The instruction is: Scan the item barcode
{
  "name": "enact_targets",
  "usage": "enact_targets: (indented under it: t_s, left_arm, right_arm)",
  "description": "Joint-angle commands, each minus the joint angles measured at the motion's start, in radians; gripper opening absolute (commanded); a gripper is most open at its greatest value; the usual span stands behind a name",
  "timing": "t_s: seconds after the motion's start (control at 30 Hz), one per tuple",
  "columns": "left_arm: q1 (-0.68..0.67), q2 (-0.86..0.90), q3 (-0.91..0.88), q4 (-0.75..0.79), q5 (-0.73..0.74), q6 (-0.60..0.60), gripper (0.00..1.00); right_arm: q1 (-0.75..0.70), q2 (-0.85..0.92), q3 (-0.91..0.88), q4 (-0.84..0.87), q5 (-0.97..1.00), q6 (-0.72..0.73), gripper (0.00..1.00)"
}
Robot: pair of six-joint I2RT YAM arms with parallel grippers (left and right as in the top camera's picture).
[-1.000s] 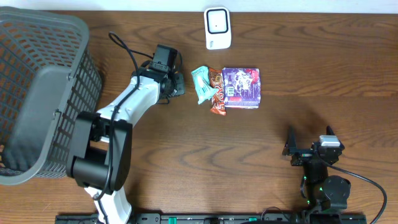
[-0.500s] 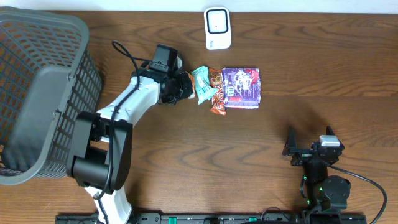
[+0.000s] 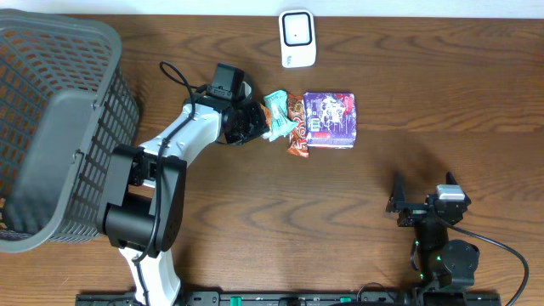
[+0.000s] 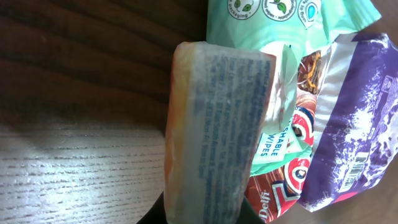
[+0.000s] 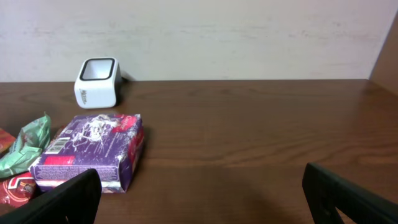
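Observation:
In the left wrist view my left gripper (image 4: 205,218) is shut on a pale packet (image 4: 214,130) with an orange edge and blue print, which stands up between the dark fingers. From overhead, the left gripper (image 3: 252,121) sits right against the left side of a small pile: a green wipes packet (image 3: 275,113), a red snack packet (image 3: 296,141) and a purple box (image 3: 330,119). The white scanner (image 3: 297,38) stands at the table's far edge, apart from the pile. My right gripper (image 3: 423,198) rests open near the front right, nothing between its fingers (image 5: 56,199).
A large grey mesh basket (image 3: 51,127) fills the left side of the table. The right wrist view shows the scanner (image 5: 96,82), the purple box (image 5: 93,149) and the green packet (image 5: 28,149) at left, with bare wood to the right.
My left gripper has moved right, with the packet in it, up against the green packet at the pile's edge. The right arm has not moved.

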Motion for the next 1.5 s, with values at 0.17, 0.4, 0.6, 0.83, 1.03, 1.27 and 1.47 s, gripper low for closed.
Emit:
enact_targets:
  t_s: [0.17,0.4,0.6,0.83,1.03,1.27,1.47]
  left_arm:
    - [0.004,0.01,-0.01,0.002,0.051,-0.048,0.15]
    - [0.004,0.01,-0.01,0.037,0.159,-0.052,0.34]
    - [0.012,0.009,-0.009,0.069,0.193,-0.052,0.45]
    - [0.077,0.009,-0.009,0.069,0.188,-0.051,0.54]
    - [0.138,0.001,-0.008,0.056,0.182,0.018,0.69]
    - [0.145,-0.055,0.017,-0.06,-0.107,0.077,0.74]
    - [0.146,-0.095,0.017,-0.097,-0.224,0.119,0.77]
  right_arm:
    - [-0.006,-0.005,-0.002,-0.004,-0.003,-0.014,0.99]
    - [-0.006,-0.005,-0.002,-0.004,-0.003,-0.014,0.99]
    - [-0.006,-0.005,-0.002,-0.004,-0.003,-0.014,0.99]
    - [-0.006,-0.005,-0.002,-0.004,-0.003,-0.014,0.99]
    - [-0.006,-0.005,-0.002,-0.004,-0.003,-0.014,0.99]
    - [-0.006,-0.005,-0.002,-0.004,-0.003,-0.014,0.99]
    - [-0.006,-0.005,-0.002,-0.004,-0.003,-0.015,0.99]
